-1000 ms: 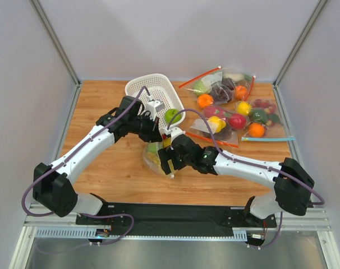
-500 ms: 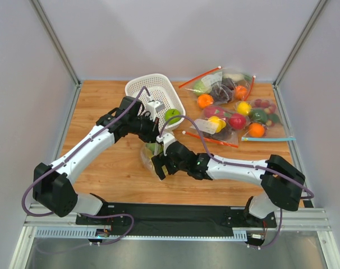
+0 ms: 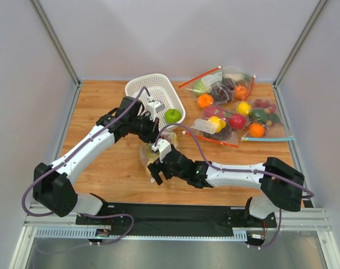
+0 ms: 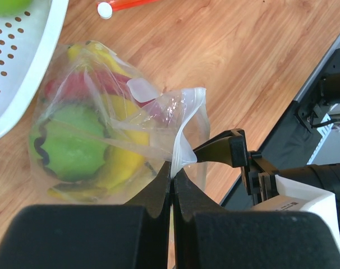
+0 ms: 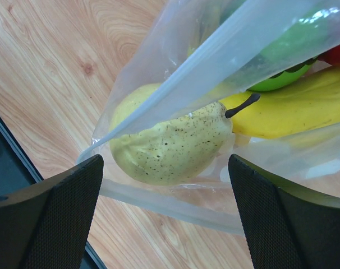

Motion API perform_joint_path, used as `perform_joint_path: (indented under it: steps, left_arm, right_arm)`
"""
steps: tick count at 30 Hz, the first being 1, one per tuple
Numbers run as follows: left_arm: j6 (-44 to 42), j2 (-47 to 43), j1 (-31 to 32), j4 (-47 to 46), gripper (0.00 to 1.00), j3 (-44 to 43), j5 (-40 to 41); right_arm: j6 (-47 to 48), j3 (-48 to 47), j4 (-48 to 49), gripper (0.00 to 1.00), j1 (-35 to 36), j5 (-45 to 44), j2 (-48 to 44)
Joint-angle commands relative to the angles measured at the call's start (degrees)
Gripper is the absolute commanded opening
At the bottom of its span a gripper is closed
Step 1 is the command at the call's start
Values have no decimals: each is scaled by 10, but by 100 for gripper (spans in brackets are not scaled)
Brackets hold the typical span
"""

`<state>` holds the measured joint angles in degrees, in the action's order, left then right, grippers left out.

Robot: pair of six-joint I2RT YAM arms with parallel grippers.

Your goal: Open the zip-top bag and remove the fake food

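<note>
A wooden table (image 3: 97, 101) fills the enclosure; pale grey walls (image 3: 175, 33) rise far, left and right; a black base plate (image 3: 175, 212) lines the near edge; lighting even.

Robot test cell in a lab, not a home: bare white panel walls (image 3: 170, 33) on aluminium posts (image 3: 55, 42), a boxed-in wooden table (image 3: 102, 168), two cabled robot arms (image 3: 86, 148) bolted to a black rail (image 3: 175, 213), bags of plastic fruit (image 3: 231, 106).
</note>
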<state>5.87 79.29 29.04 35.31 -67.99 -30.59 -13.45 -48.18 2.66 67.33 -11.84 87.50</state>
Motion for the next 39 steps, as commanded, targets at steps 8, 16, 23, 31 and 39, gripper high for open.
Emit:
perform_joint_path:
  steps: [8, 16, 23, 31, 39]
  left_arm:
    - [-2, -2, -3, -22, 0, -5, -15]
    - [-1, -1, -2, -26, 0, -4, -34]
    - [0, 3, -3, -29, 0, -2, -43]
    - [-1, 9, -3, -29, 0, -3, -43]
    - [-4, 16, -3, -19, 0, -7, -28]
  right_arm:
    - [45, 22, 156, 97, 3, 12, 20]
    - [40, 32, 229, 98, -16, 59, 64]
    - [42, 41, 287, 99, -32, 74, 107]
    - [49, 52, 370, 71, -37, 94, 129]
    - [62, 86, 322, 46, -37, 18, 44]
